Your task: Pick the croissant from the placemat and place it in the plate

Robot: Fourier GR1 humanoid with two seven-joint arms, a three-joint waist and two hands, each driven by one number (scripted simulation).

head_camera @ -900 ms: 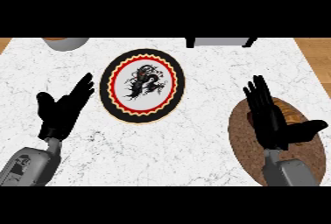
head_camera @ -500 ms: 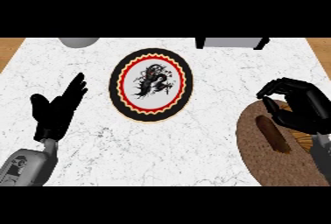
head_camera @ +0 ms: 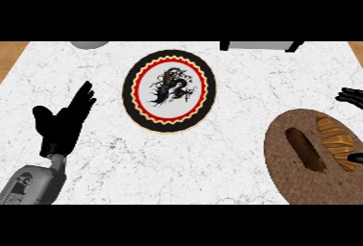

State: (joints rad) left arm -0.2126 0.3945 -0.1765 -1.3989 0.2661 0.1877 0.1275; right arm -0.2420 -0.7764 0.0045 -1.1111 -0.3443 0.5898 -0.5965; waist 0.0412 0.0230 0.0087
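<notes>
Croissant on the placemat at the worktop's right edge; right hand mostly cut off.

The marbled worktop carries a round plate with a black rim and a dark figure, at its middle toward the far edge. A brown placemat lies near the right front corner, partly cut off by the frame. On it rests the croissant, beside a dark brown elongated object that is hard to make out. The left hand stands near the left edge, fingers straight and spread. Of the right hand only dark fingers show at the right edge; whether they are spread or curled cannot be told.
</notes>
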